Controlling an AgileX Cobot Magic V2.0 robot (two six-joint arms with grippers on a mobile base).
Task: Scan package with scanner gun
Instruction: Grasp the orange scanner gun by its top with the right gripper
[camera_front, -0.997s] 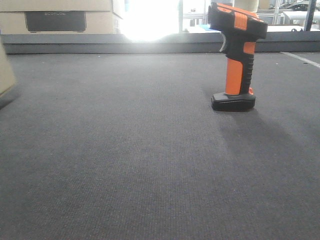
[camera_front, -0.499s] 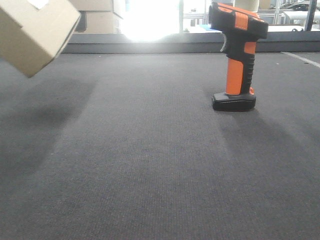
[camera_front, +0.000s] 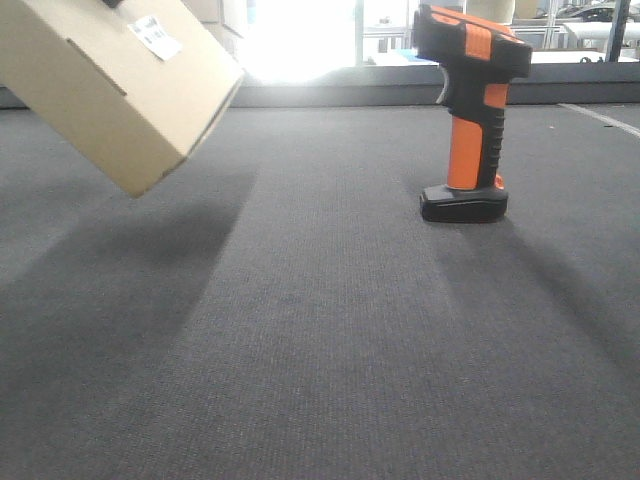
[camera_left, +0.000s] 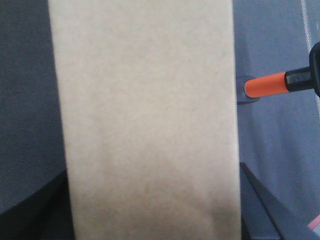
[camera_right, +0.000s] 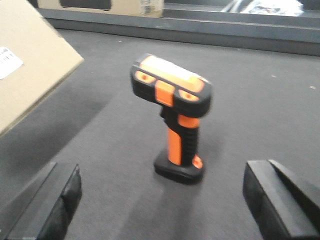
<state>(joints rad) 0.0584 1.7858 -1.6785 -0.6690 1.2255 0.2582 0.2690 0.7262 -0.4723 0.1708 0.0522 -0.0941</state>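
The box hung in the air at the far left of the front view, clear of the dark grey carpet and tilted, with its low corner pointing down toward the floor. A small white label sat on its upper face near the top edge of the picture. A broad shadow lay on the carpet under and near the box.

In the left wrist view the plain brown side of the box filled most of the picture. The left gripper straddled it, with its dark fingers showing at the two lower corners and the box held tight between them. Nothing else supported the box.

The scanner stood upright on its black base on the carpet, on the right side and toward the far end, well apart from the box. Its grip was orange and black, its head black with orange patches, and the head pointed left toward the box's side of the scene. A pale trigger showed under the head.

The right gripper was spread wide and held nothing. Its two black fingers sat at the lower corners of the right wrist view, and the scanner stood farther off in the gap between them, untouched. That view was slightly blurred.

Beyond the carpet a low grey ledge ran across the far side, with bright glare above it.
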